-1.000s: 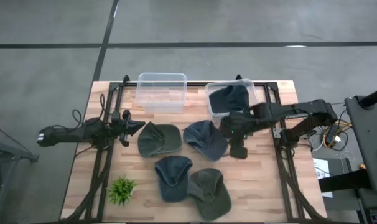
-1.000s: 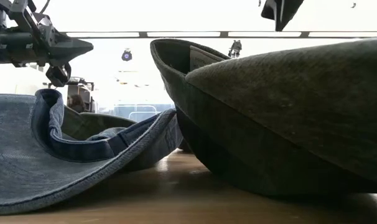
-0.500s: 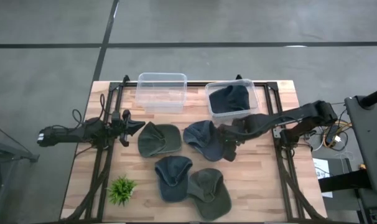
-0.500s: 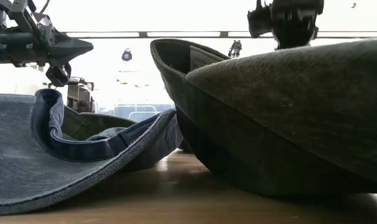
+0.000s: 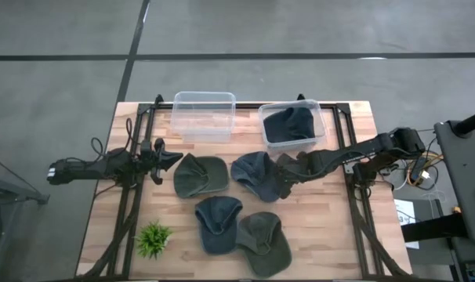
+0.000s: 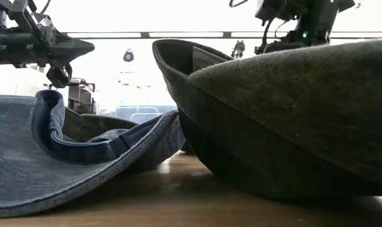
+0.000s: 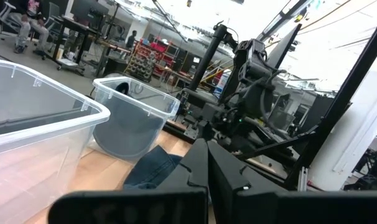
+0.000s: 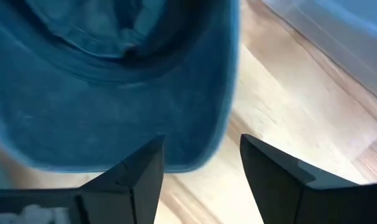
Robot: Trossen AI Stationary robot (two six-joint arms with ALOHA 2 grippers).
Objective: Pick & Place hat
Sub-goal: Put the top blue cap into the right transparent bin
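blue hat (image 5: pixel 257 174) lies on wooden table (image 5: pixel 331 227), right claw (image 8: pixel 200 163) spread above.

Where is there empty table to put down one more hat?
Bare wood lies between the green plant and the left gripper, and on the table right of the front olive hat. The middle is crowded with hats, where the right gripper reaches a blue hat.

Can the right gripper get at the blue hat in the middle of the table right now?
Probably yes: the right gripper is open right over the blue hat's brim, with nothing between them.
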